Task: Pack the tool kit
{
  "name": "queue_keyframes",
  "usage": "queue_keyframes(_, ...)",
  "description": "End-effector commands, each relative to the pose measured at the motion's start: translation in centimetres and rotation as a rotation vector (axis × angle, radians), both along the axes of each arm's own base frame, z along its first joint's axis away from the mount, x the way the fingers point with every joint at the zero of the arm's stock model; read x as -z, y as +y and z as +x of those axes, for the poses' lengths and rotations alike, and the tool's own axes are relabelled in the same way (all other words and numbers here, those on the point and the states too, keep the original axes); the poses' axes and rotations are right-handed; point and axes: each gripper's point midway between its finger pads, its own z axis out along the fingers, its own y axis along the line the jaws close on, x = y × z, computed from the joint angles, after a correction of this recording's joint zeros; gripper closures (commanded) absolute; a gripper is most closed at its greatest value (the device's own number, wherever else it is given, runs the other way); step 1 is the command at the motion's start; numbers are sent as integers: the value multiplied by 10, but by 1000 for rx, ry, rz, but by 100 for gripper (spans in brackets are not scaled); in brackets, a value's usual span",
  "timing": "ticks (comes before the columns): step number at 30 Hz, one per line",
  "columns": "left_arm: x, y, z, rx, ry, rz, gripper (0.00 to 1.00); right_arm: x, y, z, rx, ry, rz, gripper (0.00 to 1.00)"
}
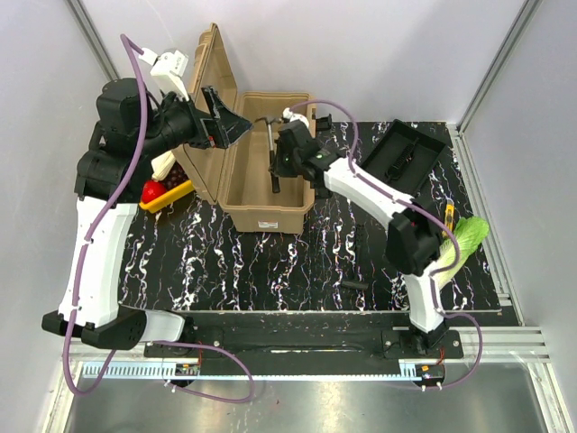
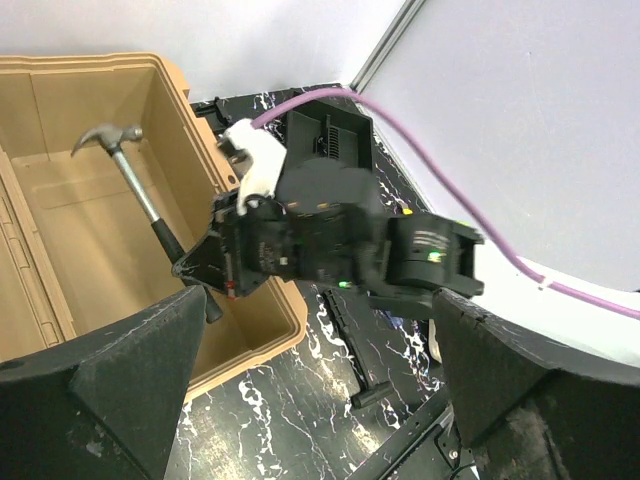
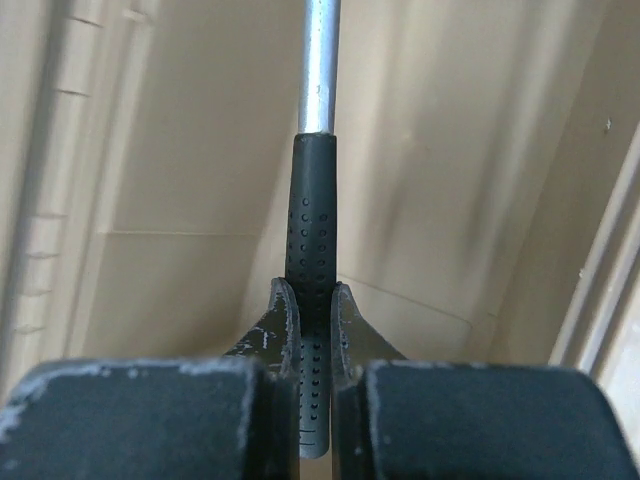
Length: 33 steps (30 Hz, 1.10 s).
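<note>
**Toolbox** (image 1: 261, 185): tan, lid thrown back, open on the bench (image 1: 270, 262) directly beneath the right pincer (image 3: 308, 300). What showed of its floor was bare apart from the hammer.

**Hammer** (image 2: 140, 195): steel shaft, black dimpled grip. The right pincer was clenched on the grip, with the head pointing away from it and upward. I could not tell whether the hammer touched the floor. It had not yet been let go.

**Left pincer** (image 1: 225, 117): released and holding nothing. It hovered to the left of the right pincer, by the raised lid.

**Black inner tray** (image 1: 404, 155): out of the box, on the bench well to the right of the right pincer.

**Small dark tool** (image 1: 354, 285): loose on the bench, on the arm-base side of the right pincer.

**Progress, by my reckoning:** an early stage. The hammer was nearly stowed. The loose tool, the tray, the lid and the latches were left to do.
</note>
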Motion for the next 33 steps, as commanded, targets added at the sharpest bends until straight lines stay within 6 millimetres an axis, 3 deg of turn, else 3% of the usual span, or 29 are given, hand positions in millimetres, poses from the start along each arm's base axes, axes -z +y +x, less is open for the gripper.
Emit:
queue_keyframes(1, -16, -3, -6, 23, -57, -27, 1, -4, -10, 28, 112, -49, -54, 100)
queue_keyframes(8, -9, -4, -1, 24, -42, -17, 1, 43, -26, 40, 223, 32, -209, 100)
queue_keyframes(18, -4, -2, 3, 8, -36, 1, 1, 86, -28, 56, 239, 73, -336, 100)
queue_keyframes(21, -3, -1, 5, 2, -33, 7, 1, 86, -28, 55, 241, 78, -346, 100)
queue_keyframes(25, -2, -1, 6, -2, -32, 8, 1, 65, -29, 57, 249, 51, -319, 100)
queue_keyframes(28, -3, -2, 7, -1, -32, 8, 1, 33, -29, 57, 249, 7, -284, 100)
queue_keyframes(29, -4, -1, 6, -1, -36, 7, 1, -1, -29, 54, 237, -34, -246, 93)
queue_keyframes(33, -6, -2, 3, 7, -42, 4, 1, -70, -39, 47, 237, -138, -188, 79)
